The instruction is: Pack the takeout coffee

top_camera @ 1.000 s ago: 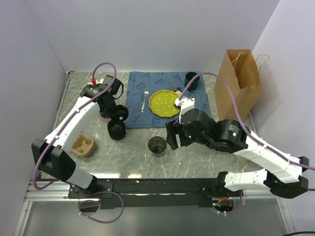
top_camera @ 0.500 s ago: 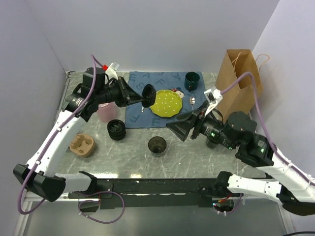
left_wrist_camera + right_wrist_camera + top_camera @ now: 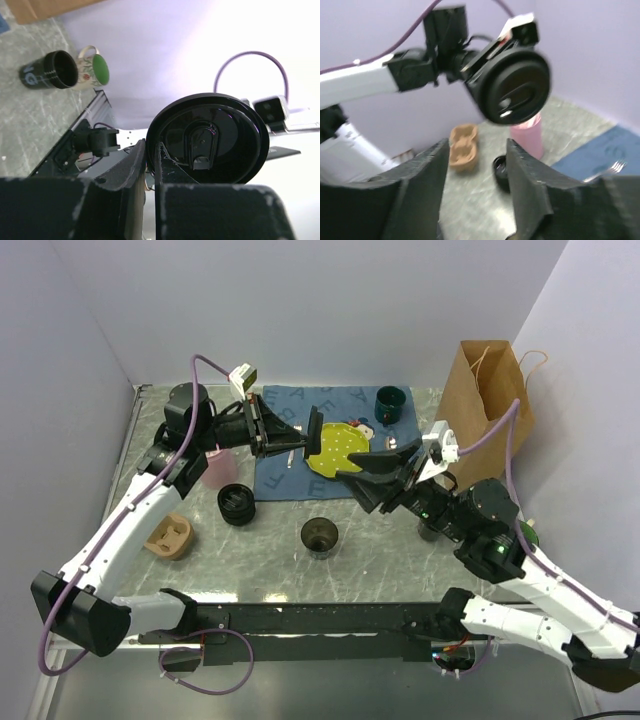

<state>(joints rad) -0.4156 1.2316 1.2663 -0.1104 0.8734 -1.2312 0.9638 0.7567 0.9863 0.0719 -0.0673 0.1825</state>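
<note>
As our left gripper (image 3: 298, 432) pinches the lid (image 3: 313, 430) above the plate (image 3: 340, 450), a misaimed open right gripper (image 3: 368, 472) could knock it free.

There are three mugs: a dark green ceramic mug (image 3: 388, 403), a black printed mug (image 3: 50, 72) and a white flowered mug (image 3: 92, 70). There are also three handleless cups: a black disposable cup (image 3: 236, 503), a pink plastic cup (image 3: 216, 466) and a shiny steel cup (image 3: 320, 536). There are several round black plastic lids, and one each of tan pulp cup carrier (image 3: 168, 536), yellow-green dotted plate (image 3: 335, 450), metal fork (image 3: 614, 167), blue lettered placemat (image 3: 340, 400) and brown paper bag (image 3: 490, 405).
</note>
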